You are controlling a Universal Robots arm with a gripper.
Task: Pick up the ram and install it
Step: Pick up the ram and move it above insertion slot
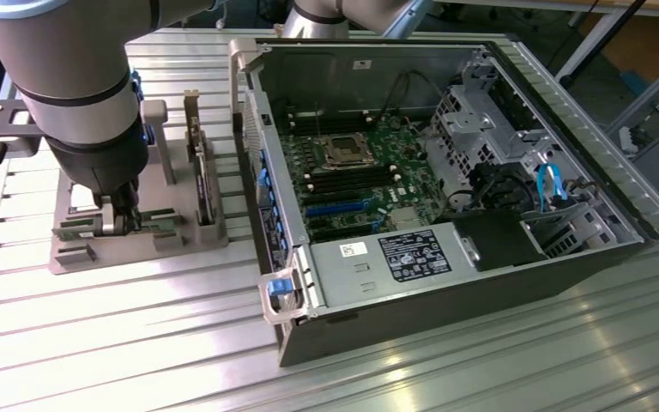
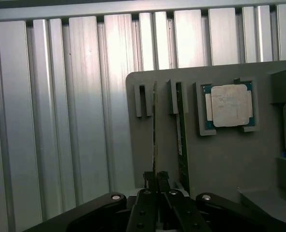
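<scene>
Where the arm reaches straight down at the exterior view's left, the gripper sits in the grey holder. Its jaws are closed across the middle of the ram, whose green shows on either side of the fingers. The ram's long axis runs left to right across the holder. The open computer stands well apart at the exterior view's right.

In the wrist view the ram stands on edge, running straight away from the gripper, and both fingers pinch it. A second stick stands just beside it and parallel to it, with the processor chip beyond.
</scene>
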